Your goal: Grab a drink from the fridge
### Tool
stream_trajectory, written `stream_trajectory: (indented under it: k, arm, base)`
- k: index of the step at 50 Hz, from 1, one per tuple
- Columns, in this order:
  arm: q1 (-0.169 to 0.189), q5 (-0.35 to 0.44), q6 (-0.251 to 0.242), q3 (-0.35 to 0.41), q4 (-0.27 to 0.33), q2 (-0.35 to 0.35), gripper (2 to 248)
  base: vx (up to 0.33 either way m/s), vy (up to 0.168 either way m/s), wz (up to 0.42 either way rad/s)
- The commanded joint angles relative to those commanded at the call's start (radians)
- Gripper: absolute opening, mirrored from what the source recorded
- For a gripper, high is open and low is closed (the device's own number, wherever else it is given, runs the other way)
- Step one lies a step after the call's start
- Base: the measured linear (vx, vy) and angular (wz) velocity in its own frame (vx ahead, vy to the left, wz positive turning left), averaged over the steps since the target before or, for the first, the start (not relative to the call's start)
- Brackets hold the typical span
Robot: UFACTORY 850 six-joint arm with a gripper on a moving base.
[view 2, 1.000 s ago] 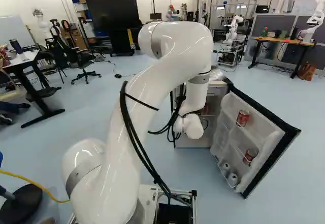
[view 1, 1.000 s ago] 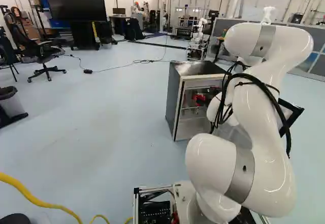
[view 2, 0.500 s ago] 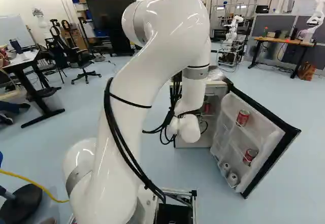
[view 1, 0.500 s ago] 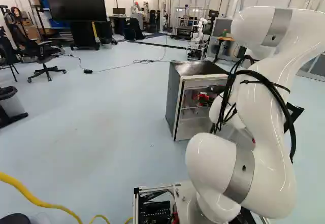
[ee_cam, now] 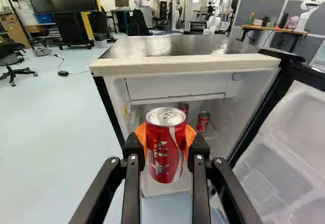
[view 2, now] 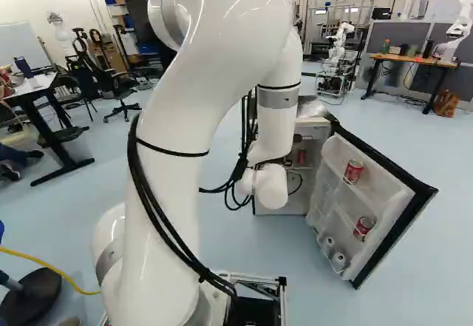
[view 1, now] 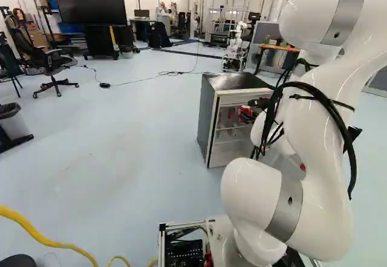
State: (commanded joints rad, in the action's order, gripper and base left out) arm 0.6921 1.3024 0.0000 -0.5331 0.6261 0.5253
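Note:
In the left base view the gripper [view 1: 248, 113] is at the open front of the fridge [view 1: 236, 91], partly hidden by the arm. Seen from the wrist, the gripper [ee_cam: 165, 145] is shut on a red drink can [ee_cam: 163, 158], its orange pads on both sides. The can stands upright, in front of the fridge opening. Behind it, two more red cans [ee_cam: 203, 122] stand inside on a shelf. The fridge door [view 2: 377, 200] stands open, with red cans [view 2: 353, 171] and paler cans [view 2: 338, 260] in its racks.
The fridge's top [ee_cam: 177, 45] lies ahead of the gripper, above the opening. Another robot [view 2: 338, 52] is beyond the fridge, near a wooden table [view 2: 414, 60]. An office chair [view 1: 49, 67] and a yellow cable [view 1: 42, 235] are at the left of the left base view.
My arm has drawn back from the fridge, its upper part rising and swelling in both base views, and the gripper with the red can has come out with it. The base has not moved.

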Motion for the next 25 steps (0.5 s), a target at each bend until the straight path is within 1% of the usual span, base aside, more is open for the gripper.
stream_trajectory:
  k: [25]
  arm:
    - [-0.005, 0.005, 0.000, 0.013, -0.004, -0.074, 93]
  base:
    - [0.000, 0.000, 0.000]
